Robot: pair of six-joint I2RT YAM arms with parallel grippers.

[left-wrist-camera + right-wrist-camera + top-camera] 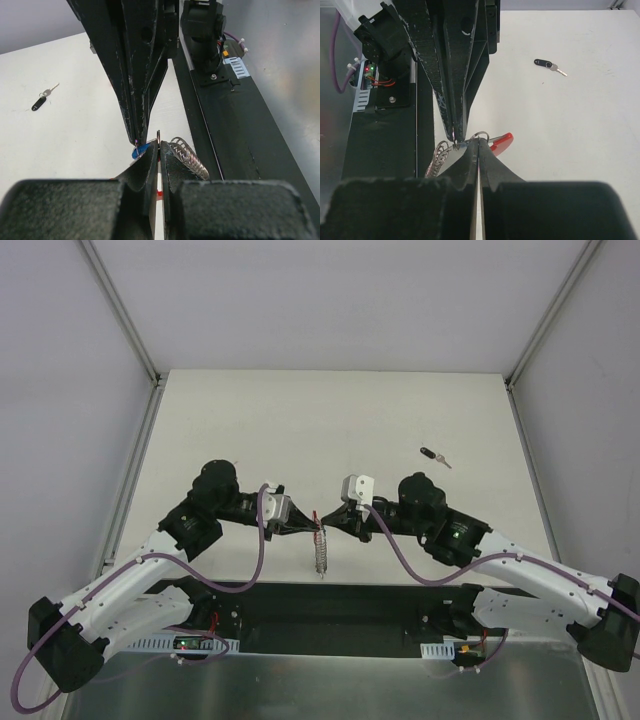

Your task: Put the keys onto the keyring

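My left pincer [159, 146] is closed, and red plastic keyring [501, 141] shows in the slit between its fingers, so I judge it grips that band. My right pincer [478, 143] is closed too, meeting it tip to tip, with the tiny blue-headed silver key [140, 150] at its point. That hold looks slight: a twist against the ring could flick the key out or drag the band loose. The silver coiled chain [190, 157] trails toward the black base rail [350, 605] just beside us, so my room lies out over the white table [250, 420], where a black-headed silver key [433, 455] sits well apart
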